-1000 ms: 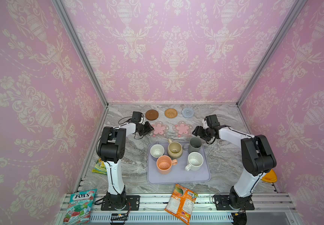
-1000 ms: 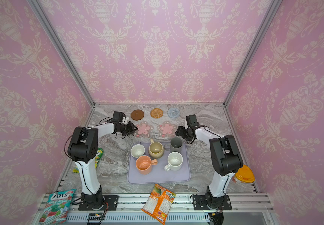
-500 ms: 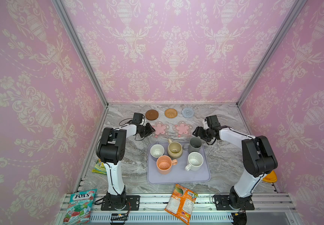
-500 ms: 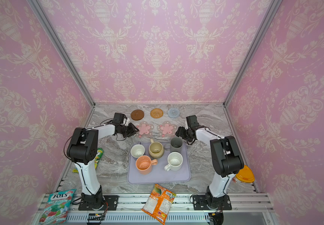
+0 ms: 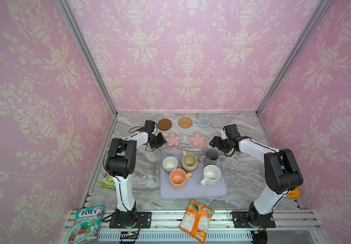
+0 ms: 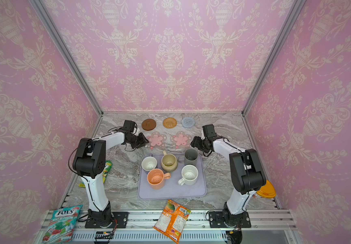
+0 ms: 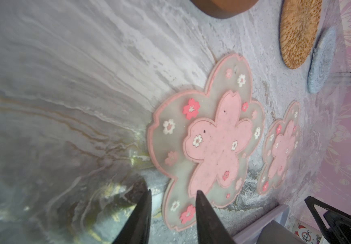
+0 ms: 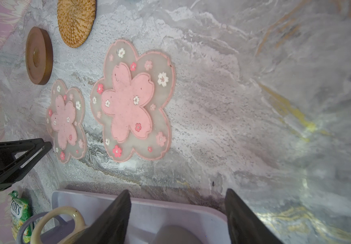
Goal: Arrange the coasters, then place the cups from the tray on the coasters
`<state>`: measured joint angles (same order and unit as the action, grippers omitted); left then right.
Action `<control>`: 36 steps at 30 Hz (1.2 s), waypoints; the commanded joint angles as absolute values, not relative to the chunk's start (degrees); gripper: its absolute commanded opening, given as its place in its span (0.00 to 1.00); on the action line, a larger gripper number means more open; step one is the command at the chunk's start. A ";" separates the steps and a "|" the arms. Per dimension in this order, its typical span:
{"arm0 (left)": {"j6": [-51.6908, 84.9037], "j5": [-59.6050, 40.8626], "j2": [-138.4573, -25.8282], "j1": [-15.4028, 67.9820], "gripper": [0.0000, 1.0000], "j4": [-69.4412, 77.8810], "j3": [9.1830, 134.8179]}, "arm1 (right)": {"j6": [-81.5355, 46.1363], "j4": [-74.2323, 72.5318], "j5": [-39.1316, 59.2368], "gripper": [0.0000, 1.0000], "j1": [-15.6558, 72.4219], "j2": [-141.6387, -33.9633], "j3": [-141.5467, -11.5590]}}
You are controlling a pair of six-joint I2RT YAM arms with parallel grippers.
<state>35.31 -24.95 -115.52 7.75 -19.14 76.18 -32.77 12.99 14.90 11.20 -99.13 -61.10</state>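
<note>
While my left gripper point(image 7: 172, 192) hangs low: jaws a bit apart, nothing in them, tips right at the edge of the left pink-flower coaster point(image 5: 173, 139), which lies flat.
Back row: wooden coaster point(image 5: 164, 124), rattan coaster point(image 5: 185, 122), blue-grey coaster point(image 5: 204, 122), all flat on the marble table point(image 5: 140, 169) by the far wall.
Second row: right pink-flower coaster point(image 5: 197, 139) beside the left one, between back row and tray point(image 5: 191, 193).
Tray: all five cups sit in it, no coaster has one yet. Far side: lavender cup point(image 5: 170, 164), beige cup point(image 5: 189, 162), dark grey cup point(image 5: 212, 157). Near side: peach cup point(image 5: 178, 179), white cup point(image 5: 211, 175).
Right gripper point(image 8: 176, 191): jaws wide, empty, hovering just past the dark grey cup at the tray's far right corner.
</note>
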 commanded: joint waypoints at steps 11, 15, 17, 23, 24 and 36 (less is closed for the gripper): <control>33.99 -23.88 -121.10 7.65 0.38 -21.73 80.24 | -31.38 14.50 13.86 0.72 10.11 -96.51 -59.68; 34.61 -24.42 -121.95 7.65 0.38 -20.68 80.75 | -31.55 14.25 14.02 0.72 10.06 -96.59 -59.35; 34.79 -24.67 -122.33 7.68 0.38 -20.39 81.26 | -31.62 14.11 14.01 0.72 10.09 -96.60 -59.11; 34.78 -25.18 -122.74 7.65 0.38 -20.35 82.35 | -31.55 13.97 13.76 0.72 9.98 -96.24 -58.50; 34.60 -25.10 -122.75 7.70 0.38 -20.47 82.35 | -31.55 13.97 13.79 0.72 9.90 -96.17 -58.53; 32.65 -21.66 -115.66 7.67 0.38 -22.24 78.76 | -31.14 14.14 12.97 0.72 9.51 -94.78 -58.36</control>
<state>34.30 -24.64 -119.46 7.70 -19.07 80.97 -32.73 13.23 14.28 9.82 -96.82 -59.09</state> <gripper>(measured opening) 0.377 0.719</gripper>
